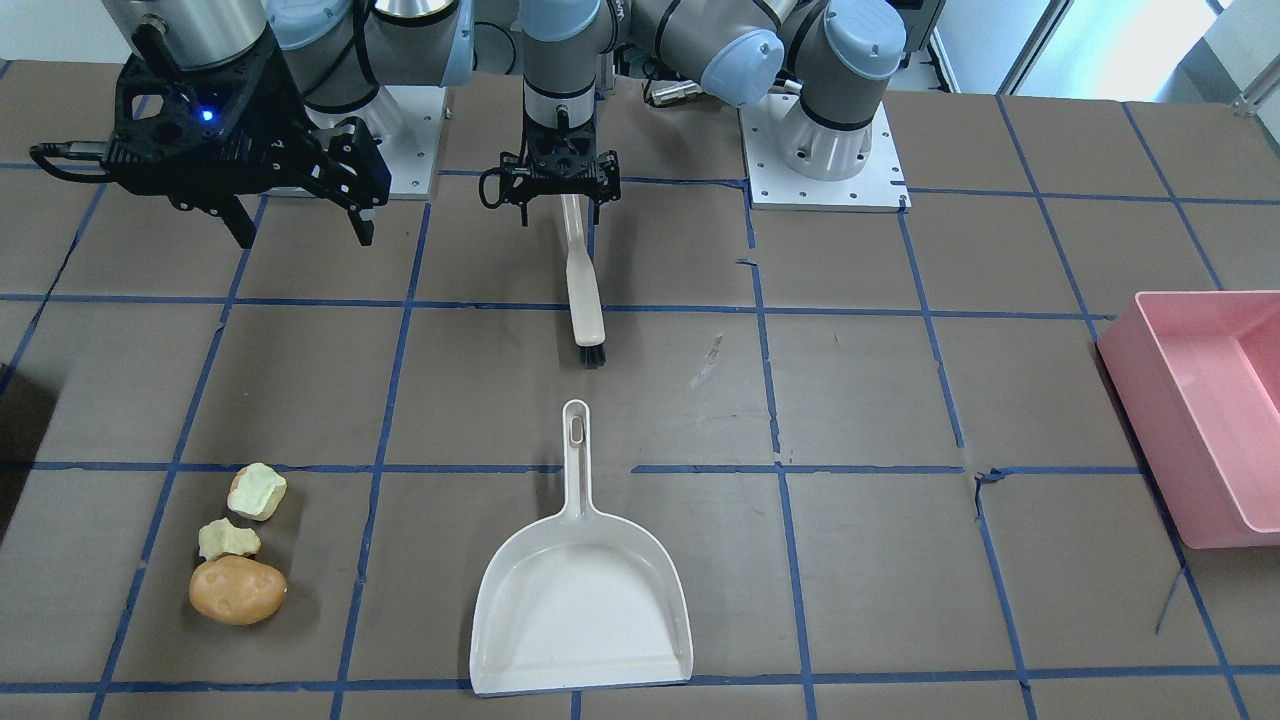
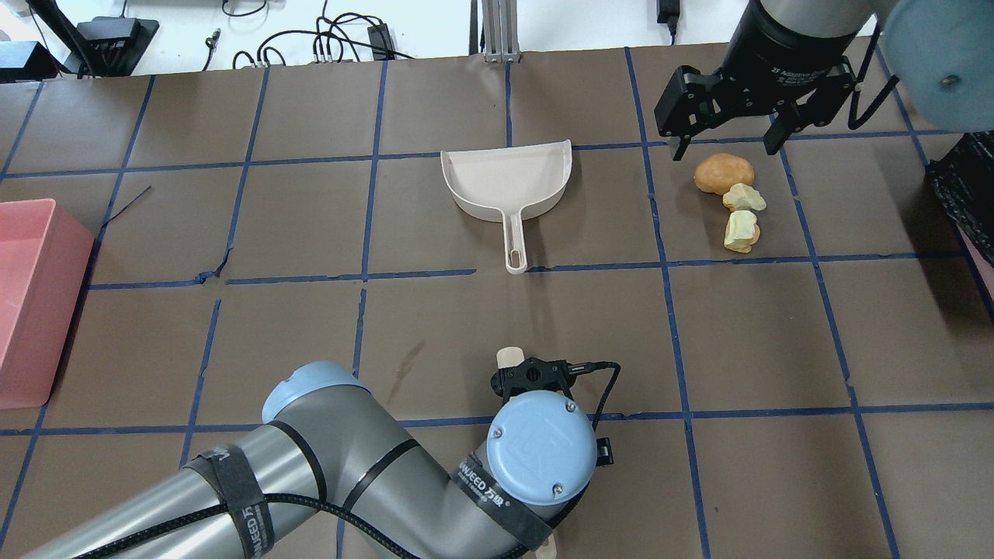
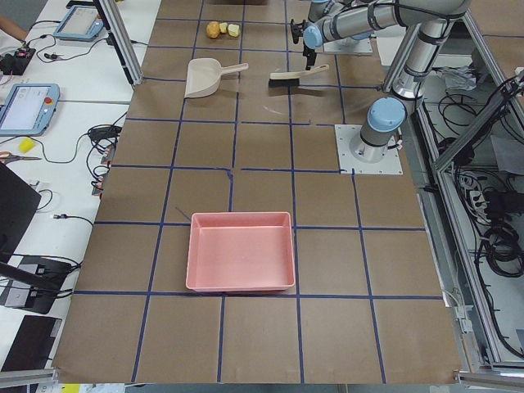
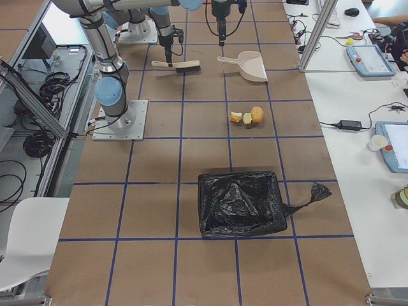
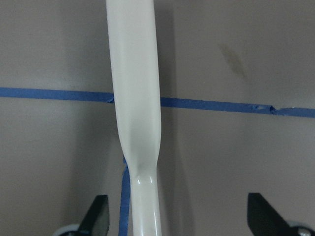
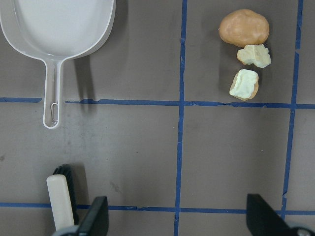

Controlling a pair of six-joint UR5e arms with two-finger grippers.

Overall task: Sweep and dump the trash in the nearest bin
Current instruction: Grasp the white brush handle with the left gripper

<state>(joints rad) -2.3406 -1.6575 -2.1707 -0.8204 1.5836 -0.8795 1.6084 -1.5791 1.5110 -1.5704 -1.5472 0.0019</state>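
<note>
The trash lies in a row: a golden-brown potato-like piece [image 1: 238, 590] and two pale yellow-green chunks [image 1: 228, 540] [image 1: 257, 491]. They also show in the right wrist view: the potato [image 6: 244, 28] and the chunks [image 6: 254, 55]. The white dustpan [image 1: 582, 610] lies flat and empty, its handle pointing at the brush [image 1: 584, 290]. My left gripper [image 1: 562, 205] is open, its fingers standing wide on either side of the brush handle [image 5: 135, 98] without touching it. My right gripper [image 1: 305, 225] is open and empty, held high above the table near the trash [image 2: 723, 172].
A pink bin [image 1: 1200, 420] stands at the table end on my left side. A bin lined with a black bag [image 4: 241, 204] stands at the end on my right side, closer to the trash. Blue tape lines grid the brown table.
</note>
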